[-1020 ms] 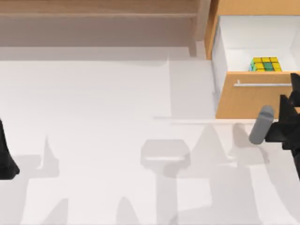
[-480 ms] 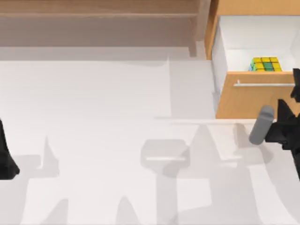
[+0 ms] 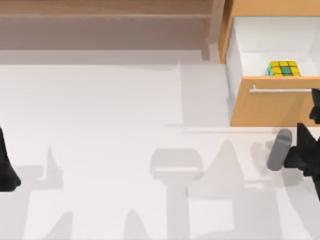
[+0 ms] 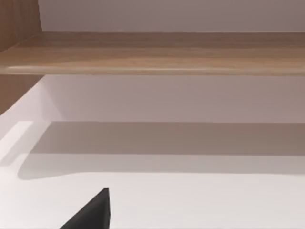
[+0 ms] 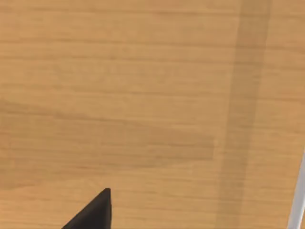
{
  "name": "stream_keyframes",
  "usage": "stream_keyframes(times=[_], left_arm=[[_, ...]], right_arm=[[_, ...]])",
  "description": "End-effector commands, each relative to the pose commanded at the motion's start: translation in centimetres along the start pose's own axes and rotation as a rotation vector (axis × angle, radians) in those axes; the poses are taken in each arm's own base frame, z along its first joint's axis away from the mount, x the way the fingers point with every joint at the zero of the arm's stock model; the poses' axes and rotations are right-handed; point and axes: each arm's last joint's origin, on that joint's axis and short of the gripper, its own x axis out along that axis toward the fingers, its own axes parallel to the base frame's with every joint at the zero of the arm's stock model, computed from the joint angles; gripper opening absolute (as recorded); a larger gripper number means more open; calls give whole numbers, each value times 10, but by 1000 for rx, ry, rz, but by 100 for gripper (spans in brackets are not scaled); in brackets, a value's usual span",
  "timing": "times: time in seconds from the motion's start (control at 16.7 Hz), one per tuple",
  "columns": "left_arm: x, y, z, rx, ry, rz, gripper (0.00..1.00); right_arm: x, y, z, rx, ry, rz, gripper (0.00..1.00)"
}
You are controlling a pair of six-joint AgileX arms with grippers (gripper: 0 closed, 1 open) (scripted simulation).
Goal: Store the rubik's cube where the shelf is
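One rubik's cube (image 3: 283,68) sits in the open drawer (image 3: 270,45) of the orange-wood cabinet (image 3: 272,102) at the far right of the counter (image 3: 125,110). It rests against the inner side of the drawer front, yellow and green squares facing up, its edges square with the drawer walls. Being a cube, it has no long axis to speak of. The thin silver handle (image 3: 281,90) runs across the drawer front just below it in the top view.

Over to the shelf (image 3: 107,22): a long, low, light brown unit lying along the far edge of the counter, its long axis running left to right, with an upright end post (image 3: 216,27) just beside the cabinet. The left wrist view looks under its horizontal board (image 4: 157,52) into the shadowed recess.

The right gripper (image 3: 312,135) is at the right edge of the top view, in front of the drawer front and close to it, a grey cylindrical part of the arm (image 3: 279,143) angled beside it. Its jaws I cannot tell as open or closed; nothing is seen held. The right wrist view faces the wood-grain drawer front at close range, with a sliver of silver handle at the edge.

The left arm (image 3: 6,167) is parked at the left edge of the counter, well apart from everything; its jaws cannot be judged either.
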Motion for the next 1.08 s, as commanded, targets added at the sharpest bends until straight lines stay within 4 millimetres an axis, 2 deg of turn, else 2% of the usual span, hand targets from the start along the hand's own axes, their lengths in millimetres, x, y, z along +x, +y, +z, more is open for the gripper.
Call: stream_keyframes(times=[0.06, 0.12, 0.3, 0.6, 0.84, 1.08], left_arm=[[0, 0, 0, 0, 0, 0, 100], [0, 0, 0, 0, 0, 0, 100], [0, 0, 0, 0, 0, 0, 100], [0, 0, 0, 0, 0, 0, 100], [0, 0, 0, 0, 0, 0, 100], [0, 0, 0, 0, 0, 0, 100]], right_arm=[[0, 0, 0, 0, 0, 0, 100], [0, 12, -1, -23, 2, 61, 100], [1, 9, 6, -5, -32, 53, 100], [16, -9, 54, 126, -242, 76, 100], [47, -31, 96, 279, -343, 201, 100], [94, -62, 121, 451, -291, 409, 100]])
